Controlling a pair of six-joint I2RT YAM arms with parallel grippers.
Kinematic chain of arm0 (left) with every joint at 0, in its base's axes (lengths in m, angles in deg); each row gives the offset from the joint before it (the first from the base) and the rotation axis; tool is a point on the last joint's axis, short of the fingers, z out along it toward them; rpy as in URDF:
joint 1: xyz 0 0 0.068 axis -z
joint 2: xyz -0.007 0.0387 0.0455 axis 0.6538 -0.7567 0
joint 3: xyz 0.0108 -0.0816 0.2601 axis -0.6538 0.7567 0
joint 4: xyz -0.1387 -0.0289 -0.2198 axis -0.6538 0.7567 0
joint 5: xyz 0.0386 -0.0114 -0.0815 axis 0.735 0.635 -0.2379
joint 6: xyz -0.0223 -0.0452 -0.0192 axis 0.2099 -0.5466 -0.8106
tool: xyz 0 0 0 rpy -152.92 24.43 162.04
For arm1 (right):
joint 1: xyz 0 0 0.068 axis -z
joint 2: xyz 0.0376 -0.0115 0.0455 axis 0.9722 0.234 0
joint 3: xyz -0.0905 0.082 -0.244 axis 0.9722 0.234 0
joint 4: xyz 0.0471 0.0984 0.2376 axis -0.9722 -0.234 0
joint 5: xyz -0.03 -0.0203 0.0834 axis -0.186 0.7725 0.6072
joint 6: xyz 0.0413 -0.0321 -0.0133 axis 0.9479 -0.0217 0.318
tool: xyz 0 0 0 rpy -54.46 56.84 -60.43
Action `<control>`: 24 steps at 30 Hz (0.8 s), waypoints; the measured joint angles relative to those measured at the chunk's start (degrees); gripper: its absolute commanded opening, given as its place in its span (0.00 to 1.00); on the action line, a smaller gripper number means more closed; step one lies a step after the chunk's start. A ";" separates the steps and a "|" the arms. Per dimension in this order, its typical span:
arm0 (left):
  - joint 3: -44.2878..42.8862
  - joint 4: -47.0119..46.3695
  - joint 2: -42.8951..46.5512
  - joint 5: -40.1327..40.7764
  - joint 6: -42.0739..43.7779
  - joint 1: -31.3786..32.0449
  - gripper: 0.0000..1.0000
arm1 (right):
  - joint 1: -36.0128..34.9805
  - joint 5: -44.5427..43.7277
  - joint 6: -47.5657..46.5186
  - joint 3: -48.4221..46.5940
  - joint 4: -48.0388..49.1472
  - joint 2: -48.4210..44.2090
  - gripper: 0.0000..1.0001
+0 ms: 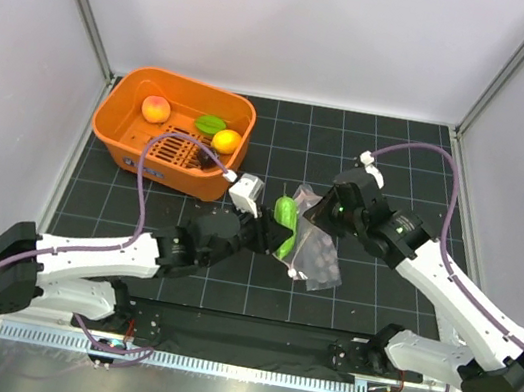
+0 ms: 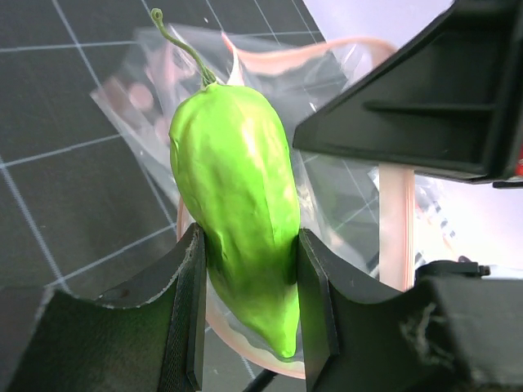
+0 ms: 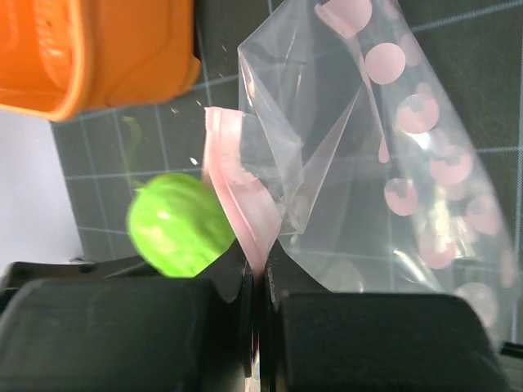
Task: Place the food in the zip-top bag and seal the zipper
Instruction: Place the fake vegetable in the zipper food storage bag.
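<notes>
My left gripper (image 1: 274, 231) is shut on a green toy pepper (image 1: 286, 226); in the left wrist view the pepper (image 2: 237, 204) sits between my pads, its stem end toward the bag mouth. The clear zip-top bag (image 1: 321, 252) with pink spots hangs from my right gripper above the table's middle. My right gripper (image 1: 316, 209) is shut on the bag's pink zipper strip (image 3: 237, 204) and holds that edge lifted. The pepper (image 3: 178, 224) shows just left of the strip in the right wrist view. A peach ball (image 1: 156, 108), a green piece (image 1: 211, 124), a yellow-orange fruit (image 1: 227, 141) and a small dark purple one (image 1: 205, 155) lie in the basket.
The orange plastic basket (image 1: 130, 137) stands at the back left on the black gridded mat (image 1: 374, 307); its corner shows in the right wrist view (image 3: 90, 57). White walls close the sides and back. The left arm's cable arcs over the basket's front.
</notes>
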 measured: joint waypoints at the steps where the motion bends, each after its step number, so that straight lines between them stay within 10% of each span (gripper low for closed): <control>1: -0.76 0.22 -0.90 -0.39 -0.31 0.04 0.15 | 0.02 -0.50 0.28 0.04 0.61 -0.48 0.01; 5: -2.82 0.46 -3.34 -2.14 -1.44 0.20 0.27 | 0.24 -1.88 0.70 0.13 2.21 -0.98 0.01; 11: -6.23 4.22 -5.42 -3.50 -1.77 0.37 0.71 | 0.50 -3.13 1.18 2.14 3.28 -1.44 0.01; 24: -10.23 12.79 -5.09 -2.23 -3.80 0.52 0.79 | 1.31 -4.37 1.14 5.92 4.94 -2.84 0.01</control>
